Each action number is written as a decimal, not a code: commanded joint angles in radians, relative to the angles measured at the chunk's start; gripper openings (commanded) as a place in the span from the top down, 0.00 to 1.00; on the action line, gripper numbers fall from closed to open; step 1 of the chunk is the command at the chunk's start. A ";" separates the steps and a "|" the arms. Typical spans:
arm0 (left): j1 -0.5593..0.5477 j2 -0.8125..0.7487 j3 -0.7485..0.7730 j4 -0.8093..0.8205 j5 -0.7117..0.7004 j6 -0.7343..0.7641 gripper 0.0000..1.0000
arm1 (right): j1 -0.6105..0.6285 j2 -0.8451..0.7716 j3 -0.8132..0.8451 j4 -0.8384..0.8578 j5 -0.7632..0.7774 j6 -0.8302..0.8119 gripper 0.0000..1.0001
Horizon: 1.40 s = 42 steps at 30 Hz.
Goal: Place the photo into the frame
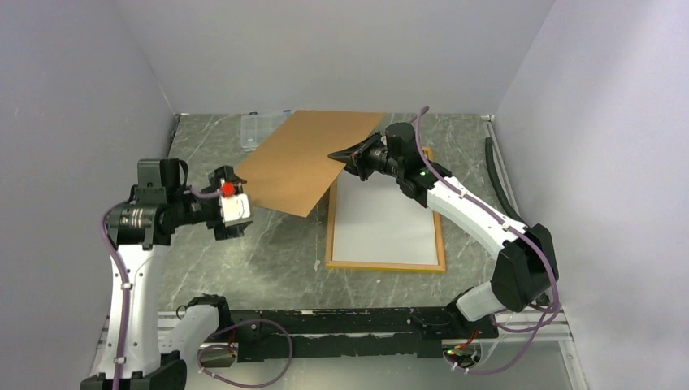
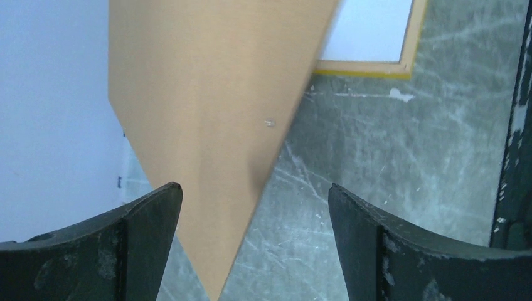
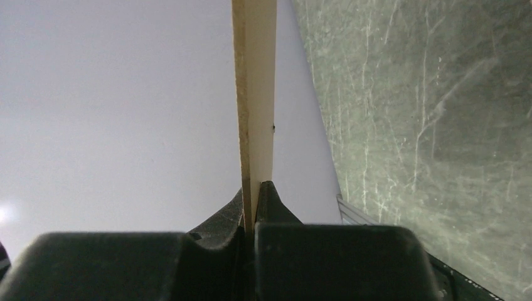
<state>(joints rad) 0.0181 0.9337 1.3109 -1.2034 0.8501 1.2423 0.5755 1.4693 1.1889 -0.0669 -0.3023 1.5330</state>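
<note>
Frame (image 1: 386,266) flat on counter (image 1: 268,260), white sheet (image 1: 382,223) inside it; photo's back or not, cannot tell. Board (image 1: 301,162) hangs tilted at frame's 10 o'clock, right fingers (image 3: 271,210) clamped on its edge, left fingers (image 2: 150,219) wide apart at its far corner. One-edge grip: board could swing, drop, knock frame.

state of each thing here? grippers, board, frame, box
left gripper: fingers open, holding nothing
right gripper: fingers shut on the backing board
backing board: held up, tilted
frame: flat on the table, white sheet inside
clear box: far edge, partly hidden by the board
</note>
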 commanded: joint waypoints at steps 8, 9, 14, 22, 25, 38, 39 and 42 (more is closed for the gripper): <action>-0.007 -0.166 -0.321 0.422 -0.011 0.384 0.24 | 0.022 -0.045 0.035 0.180 -0.034 0.135 1.00; -0.007 -0.151 -0.318 0.463 -0.021 0.364 0.27 | 0.024 -0.050 0.033 0.177 -0.036 0.131 1.00; -0.010 -0.129 -0.331 0.623 -0.033 0.291 0.47 | 0.039 -0.086 -0.001 0.154 -0.026 0.127 1.00; -0.012 -0.136 -0.358 0.635 -0.038 0.285 0.79 | 0.064 -0.090 -0.006 0.179 -0.040 0.131 1.00; -0.012 -0.132 -0.345 0.664 -0.039 0.244 0.97 | 0.065 -0.073 0.006 0.188 -0.085 0.085 0.93; -0.012 -0.142 -0.300 0.751 -0.025 0.141 0.97 | -0.089 -0.011 0.300 -0.346 -0.547 -0.762 0.01; -0.011 -0.144 -0.298 0.744 -0.020 0.144 0.97 | -0.107 -0.005 0.401 -0.471 -0.561 -0.912 0.00; -0.011 -0.136 -0.267 0.692 -0.005 0.136 0.97 | -0.105 -0.008 0.603 -0.786 -0.480 -1.317 0.00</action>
<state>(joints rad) 0.0113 0.8177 0.9649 -0.5583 0.7883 1.3903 0.4877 1.4845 1.5539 -0.4690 -0.7387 0.8368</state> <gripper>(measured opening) 0.046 0.994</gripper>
